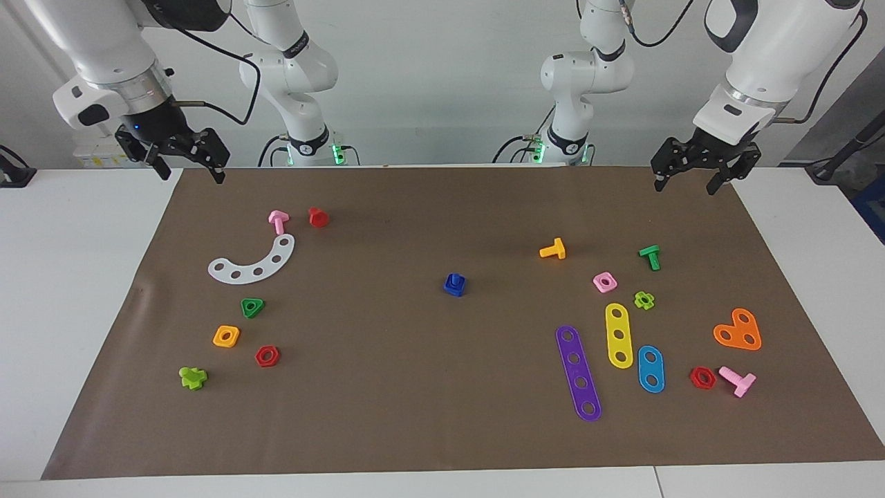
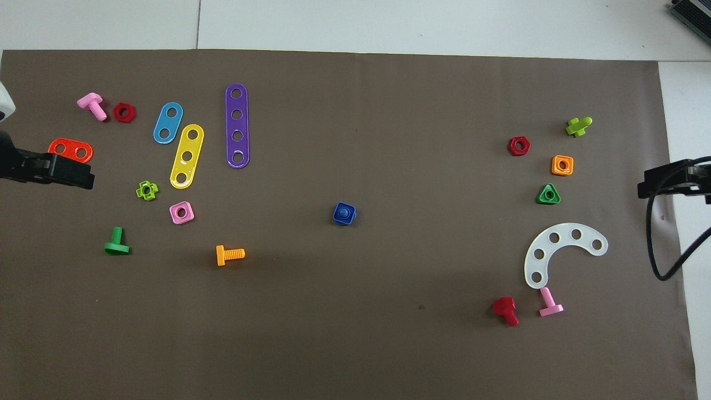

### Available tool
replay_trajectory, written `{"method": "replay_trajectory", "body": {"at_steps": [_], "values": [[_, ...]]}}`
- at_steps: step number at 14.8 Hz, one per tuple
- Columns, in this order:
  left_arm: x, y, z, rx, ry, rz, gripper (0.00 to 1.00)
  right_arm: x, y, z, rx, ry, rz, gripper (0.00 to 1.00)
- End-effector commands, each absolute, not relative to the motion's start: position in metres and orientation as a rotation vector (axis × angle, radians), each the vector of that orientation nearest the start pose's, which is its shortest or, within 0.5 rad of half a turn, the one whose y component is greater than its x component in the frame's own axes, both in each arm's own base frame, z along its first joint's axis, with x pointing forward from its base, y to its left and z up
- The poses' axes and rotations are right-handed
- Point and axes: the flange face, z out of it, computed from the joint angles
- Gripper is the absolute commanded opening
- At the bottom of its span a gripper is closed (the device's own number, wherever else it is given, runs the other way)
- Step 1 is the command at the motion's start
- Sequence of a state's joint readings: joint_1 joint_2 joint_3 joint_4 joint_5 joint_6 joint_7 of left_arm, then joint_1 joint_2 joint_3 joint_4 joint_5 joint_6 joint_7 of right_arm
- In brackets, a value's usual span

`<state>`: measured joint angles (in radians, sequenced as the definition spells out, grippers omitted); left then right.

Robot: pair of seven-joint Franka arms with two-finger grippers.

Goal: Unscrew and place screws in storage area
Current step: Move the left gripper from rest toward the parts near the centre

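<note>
Hanging with fingers spread wide and empty, the left gripper (image 1: pixel 684 181) and right gripper (image 1: pixel 188 169) wait over the brown mat's (image 1: pixel 387 415) left and right edges, so no step looks begun. The dark-blue bolt (image 1: pixel 454 284), seemingly seated in a square nut, stands alone at the mat's middle; next comes a descent onto it. Only the facing view shows both grippers' height; only the overhead view shows the bolt's round top (image 2: pixel 344 213).

left tool (image 1: pixel 684 181) raised, open | right tool (image 1: pixel 190 168) raised, open
</note>
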<state>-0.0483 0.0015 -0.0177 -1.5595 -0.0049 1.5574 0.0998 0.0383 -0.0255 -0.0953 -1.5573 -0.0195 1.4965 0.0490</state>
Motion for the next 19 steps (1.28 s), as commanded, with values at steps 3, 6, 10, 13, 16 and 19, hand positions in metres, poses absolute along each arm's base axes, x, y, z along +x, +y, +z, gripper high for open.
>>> {"method": "replay_trajectory", "body": {"at_steps": [3, 6, 10, 13, 16, 19], "values": [[0.546, -0.038, 0.63, -3.113, 0.263, -0.026, 1.0, 0.534, -0.032, 0.64, -3.134, 0.18, 0.044, 1.0], [0.542, -0.044, 0.628, -3.114, 0.27, 0.009, 1.0, 0.534, -0.032, 0.64, -3.134, 0.183, 0.046, 1.0], [0.541, -0.065, 0.629, -3.11, 0.33, -0.005, 1.0, 0.534, -0.032, 0.64, -3.134, 0.18, 0.044, 1.0], [0.54, -0.087, 0.625, -3.101, 0.405, -0.053, 1.0, 0.534, -0.032, 0.64, -3.134, 0.18, 0.044, 1.0], [0.534, -0.118, 0.617, -3.09, 0.494, -0.099, 1.0, 0.534, -0.032, 0.64, -3.134, 0.183, 0.044, 1.0], [0.528, -0.155, 0.599, -3.074, 0.6, -0.136, 1.0, 0.534, -0.032, 0.64, -3.134, 0.183, 0.044, 1.0]]}}
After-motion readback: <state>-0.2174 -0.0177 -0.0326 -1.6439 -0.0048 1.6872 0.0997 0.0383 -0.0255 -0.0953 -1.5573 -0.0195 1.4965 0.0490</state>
